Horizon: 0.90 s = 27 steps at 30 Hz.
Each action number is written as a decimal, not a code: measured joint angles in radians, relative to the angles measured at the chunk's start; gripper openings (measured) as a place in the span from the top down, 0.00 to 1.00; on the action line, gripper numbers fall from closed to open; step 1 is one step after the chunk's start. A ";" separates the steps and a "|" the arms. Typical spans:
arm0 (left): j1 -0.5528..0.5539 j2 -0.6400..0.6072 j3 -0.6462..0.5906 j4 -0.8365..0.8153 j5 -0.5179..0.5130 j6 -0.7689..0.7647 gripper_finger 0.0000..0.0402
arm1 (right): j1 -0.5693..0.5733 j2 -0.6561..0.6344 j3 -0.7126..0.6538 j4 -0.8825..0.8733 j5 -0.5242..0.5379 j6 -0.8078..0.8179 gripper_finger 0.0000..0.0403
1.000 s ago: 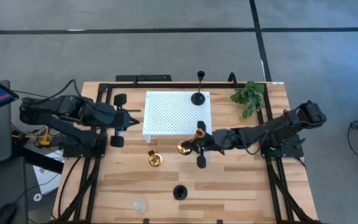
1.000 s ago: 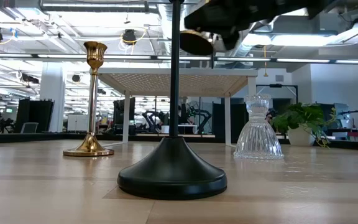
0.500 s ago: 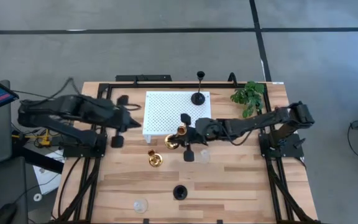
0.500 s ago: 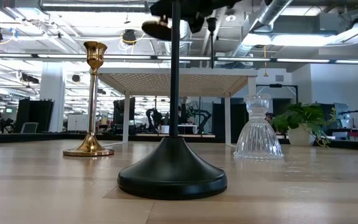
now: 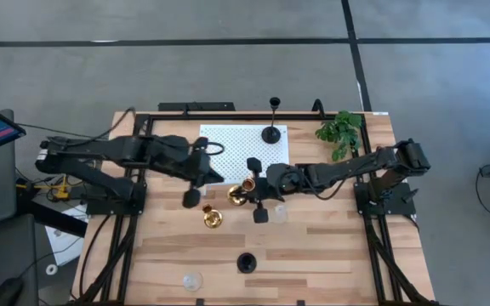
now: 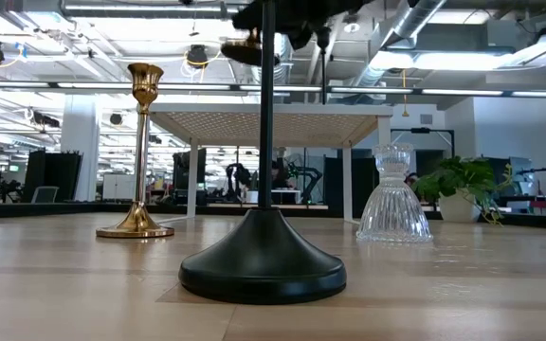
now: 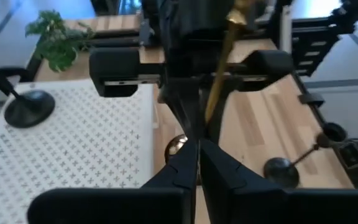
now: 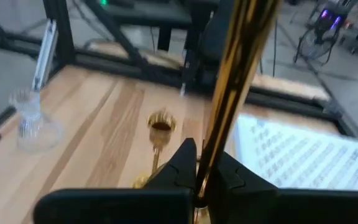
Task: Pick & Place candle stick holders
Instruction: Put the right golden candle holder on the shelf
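My right gripper (image 5: pixel 247 187) reaches in from the table's right and is shut on a gold candle stick holder (image 5: pixel 238 194), lifted beside the near edge of the white perforated platform (image 5: pixel 228 153). My left gripper (image 5: pixel 215 177) is shut with nothing in it, level with that holder on its left and pointing at it. A second gold holder (image 5: pixel 213 218) stands by its base on the table, as do a black one (image 5: pixel 246 263) and two clear glass ones (image 5: pixel 192 279) (image 5: pixel 277 212). Another black holder (image 5: pixel 271 133) stands on the platform. My right gripper pinches the gold holder's thin stem (image 8: pixel 211 163) between its two fingers. The fingers come about level from the table's right and lie across the stem. The holder is lifted clear, standing somewhat tilted, its round base (image 6: pixel 249 52) lowest, above platform height.
A green plant in a white pot stands at the far right corner. Black frame rails run along both table sides. In the low view the black holder (image 6: pixel 263 265) stands nearest, with the gold one (image 6: pixel 140 152) to its left and a glass one (image 6: pixel 394 204) to its right.
My right gripper has carried the gold holder up and toward the table's left, then held still. My left gripper, staying shut, has swung toward the table's right, over the platform's near left corner, toward the held holder.
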 joint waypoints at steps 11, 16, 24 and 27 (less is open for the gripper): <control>0.035 0.129 0.000 0.069 0.003 -0.023 0.75 | 0.001 0.001 0.000 -0.047 0.000 0.002 1.00; 0.032 0.130 0.000 0.138 0.083 -0.024 0.65 | -0.016 0.001 0.000 -0.079 -0.001 0.048 1.00; 0.032 0.126 0.000 0.176 0.132 -0.046 0.54 | -0.021 0.001 0.000 -0.080 -0.001 0.065 1.00; 0.032 0.138 0.000 0.191 0.134 -0.046 0.52 | -0.022 0.001 0.000 -0.078 -0.001 0.069 1.00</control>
